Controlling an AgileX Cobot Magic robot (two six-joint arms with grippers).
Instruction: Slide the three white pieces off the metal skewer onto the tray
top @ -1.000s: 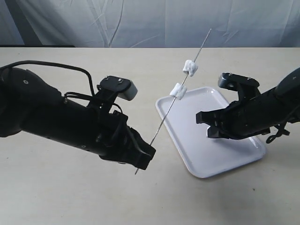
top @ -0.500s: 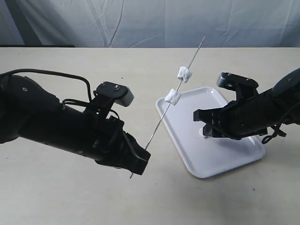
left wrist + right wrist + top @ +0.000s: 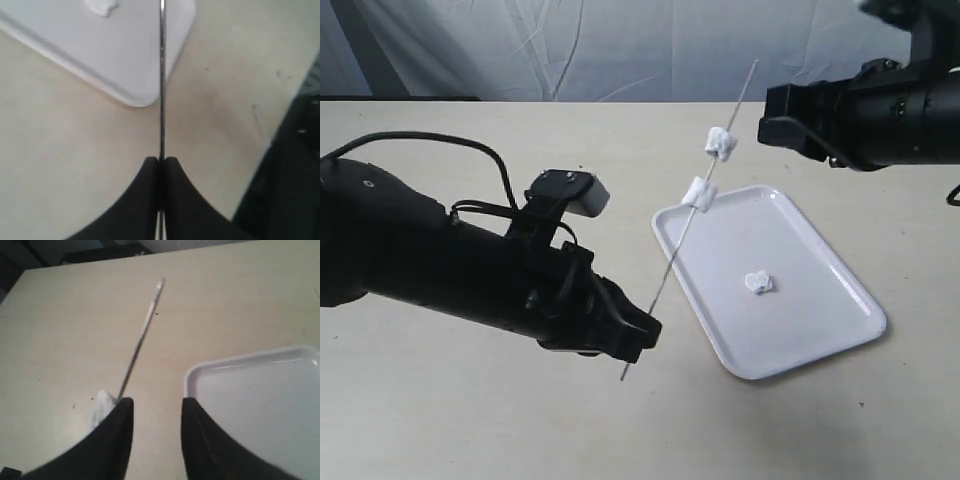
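Holding the metal skewer (image 3: 672, 262) by its low end, the left gripper (image 3: 161, 160) has its jaws clamped on the rod, which tilts up over the tray (image 3: 820, 260). The lower white piece (image 3: 699, 192) and upper white piece (image 3: 721, 143) sit threaded, apart. A third white piece (image 3: 758, 283) lies loose on the tray. The right gripper (image 3: 157, 407) hangs high near the free tip, jaws apart and empty. The upper piece bars the lower one's exit, I judge.

The thin metal skewer (image 3: 677, 250) is gleaming smooth and grey, and the white plastic tray (image 3: 810, 300) is shining glossy. The soft white pieces (image 3: 757, 283) are looking matt, like the pale table top (image 3: 470, 420). The far cloth (image 3: 620, 50) is hanging creased.
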